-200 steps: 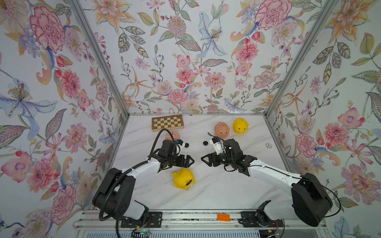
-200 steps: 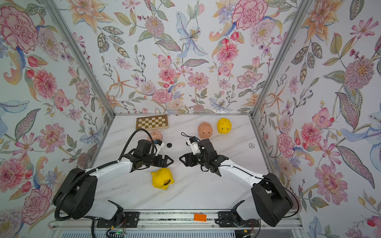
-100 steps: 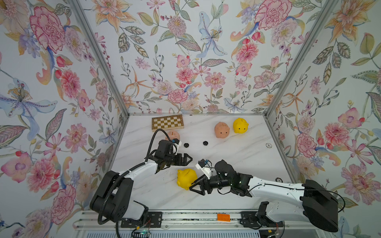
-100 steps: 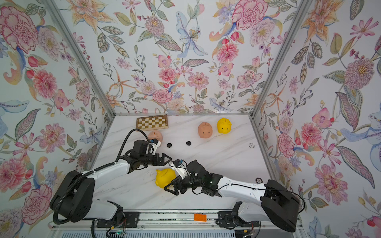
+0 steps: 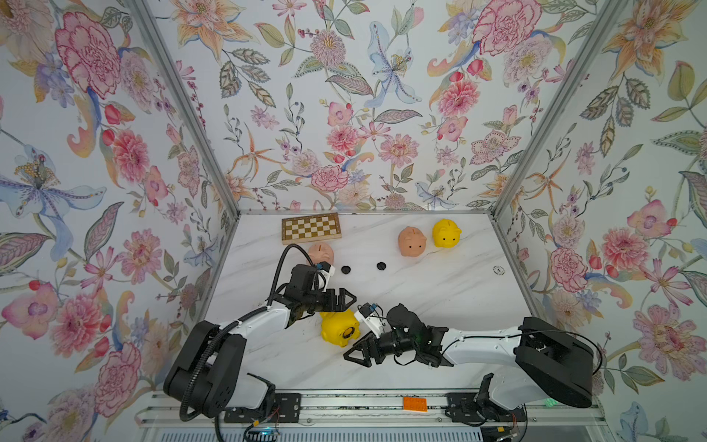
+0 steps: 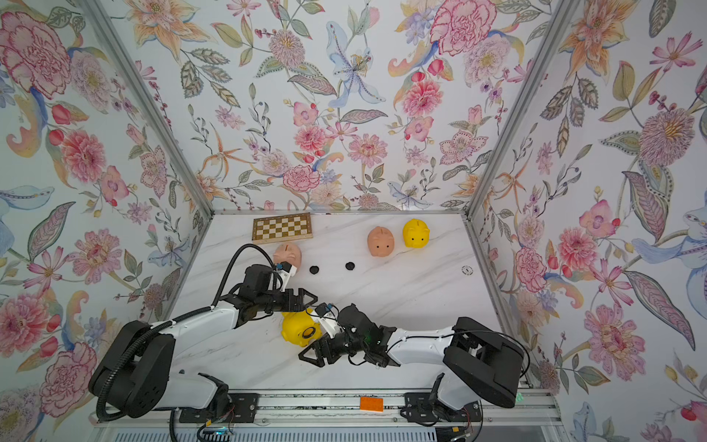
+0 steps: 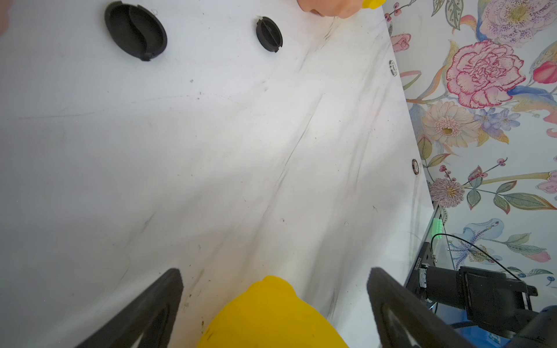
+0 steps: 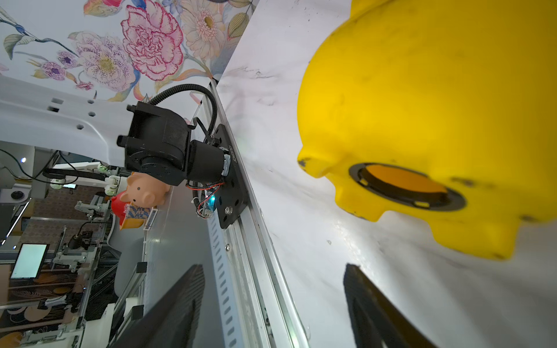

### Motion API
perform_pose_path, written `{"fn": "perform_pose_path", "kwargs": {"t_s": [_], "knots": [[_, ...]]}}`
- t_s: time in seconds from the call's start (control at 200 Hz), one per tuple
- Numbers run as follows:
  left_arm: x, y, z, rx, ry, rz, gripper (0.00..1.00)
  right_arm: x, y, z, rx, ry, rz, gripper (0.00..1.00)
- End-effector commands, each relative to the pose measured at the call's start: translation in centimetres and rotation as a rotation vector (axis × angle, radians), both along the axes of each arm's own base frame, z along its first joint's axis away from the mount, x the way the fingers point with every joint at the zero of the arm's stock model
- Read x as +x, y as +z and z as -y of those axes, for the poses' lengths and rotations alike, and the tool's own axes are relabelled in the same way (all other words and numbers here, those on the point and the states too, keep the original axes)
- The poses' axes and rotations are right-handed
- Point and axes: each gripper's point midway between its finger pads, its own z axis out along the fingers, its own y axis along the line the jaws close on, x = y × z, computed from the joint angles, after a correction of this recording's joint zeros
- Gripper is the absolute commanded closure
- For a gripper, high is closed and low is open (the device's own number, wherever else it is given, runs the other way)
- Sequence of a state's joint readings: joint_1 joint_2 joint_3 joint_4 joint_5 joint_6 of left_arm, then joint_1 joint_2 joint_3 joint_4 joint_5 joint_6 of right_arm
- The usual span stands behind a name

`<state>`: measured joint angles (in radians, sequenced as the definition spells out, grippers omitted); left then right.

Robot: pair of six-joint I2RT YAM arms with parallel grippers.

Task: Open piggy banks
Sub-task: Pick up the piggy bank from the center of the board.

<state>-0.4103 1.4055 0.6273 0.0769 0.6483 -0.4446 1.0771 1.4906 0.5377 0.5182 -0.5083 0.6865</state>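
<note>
A: Left hand, quick.
B: The left gripper (image 5: 346, 299) has its jaws spread wide with nothing between them. It hangs just at 12 o'clock of the near yellow pig (image 5: 336, 326), and I see no contact.
A: Right hand?
B: The right gripper (image 5: 355, 356) has its jaws apart and empty. It sits low over the table (image 5: 440, 306) at that pig's 5 o'clock, fingers aimed toward 8 o'clock, close but not touching.
A: How is the pig lying?
B: It's on its side, toward the table's 6 o'clock half, feet and belly toward 5 o'clock. There's a black-rimmed round opening on the belly. There's no plug in it.
A: Go outward.
B: One black plug (image 5: 346, 269) and a second plug (image 5: 381, 266) lie loose on the marble at the pig's 12 o'clock, well apart from it. The pink pig by the board (image 5: 320, 251) is at 11 o'clock, just beside the chessboard (image 5: 310, 228), on the board's 6 o'clock edge.
A: The far ones?
B: The back pink pig (image 5: 411, 241) and the back yellow pig (image 5: 445, 233) stand upright side by side at the table's 1 o'clock, faces toward 6 o'clock.
</note>
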Motion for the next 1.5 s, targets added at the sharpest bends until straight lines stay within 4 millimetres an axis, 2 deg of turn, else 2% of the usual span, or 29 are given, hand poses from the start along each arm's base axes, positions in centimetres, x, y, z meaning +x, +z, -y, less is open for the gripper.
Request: {"fn": "perform_pose_path", "kwargs": {"t_s": [0.0,0.26,0.46,0.6,0.686,0.886,1.051,1.226,1.496], "knots": [[0.0,0.6,-0.2,-0.02,0.011,0.015,0.01,0.7,1.4,-1.3,0.059,-0.012,0.025,0.25],[-0.4,-0.2,-0.6,-0.002,0.026,0.003,0.01,3.1,1.4,-1.7,0.078,-0.083,0.047,0.24],[-0.6,0.0,-1.1,-0.001,0.052,0.013,0.01,4.2,1.0,-2.2,0.107,-0.109,0.019,0.21],[-1.0,-0.2,-1.5,0.009,0.069,0.004,0.01,5.8,0.7,-2.2,0.115,-0.184,0.016,0.21],[-1.2,-0.4,-2.1,0.026,0.095,-0.004,0.01,6.8,0.8,-2.0,0.131,-0.234,0.02,0.19],[-1.4,0.0,-3.7,0.067,0.183,0.003,0.01,7.6,0.6,-2.5,0.149,-0.263,-0.003,0.15],[-1.4,0.3,-5.2,0.097,0.273,0.008,0.01,8.0,-0.5,-2.6,0.135,-0.277,-0.04,0.15],[-1.9,-0.2,-6.8,0.138,0.35,-0.033,0.01,8.2,-0.9,-2.1,0.169,-0.286,-0.07,0.19],[-3.4,1.0,-5.6,0.011,0.304,-0.017,0.01,9.0,-1.7,-1.0,0.241,-0.317,-0.143,0.28]]}}
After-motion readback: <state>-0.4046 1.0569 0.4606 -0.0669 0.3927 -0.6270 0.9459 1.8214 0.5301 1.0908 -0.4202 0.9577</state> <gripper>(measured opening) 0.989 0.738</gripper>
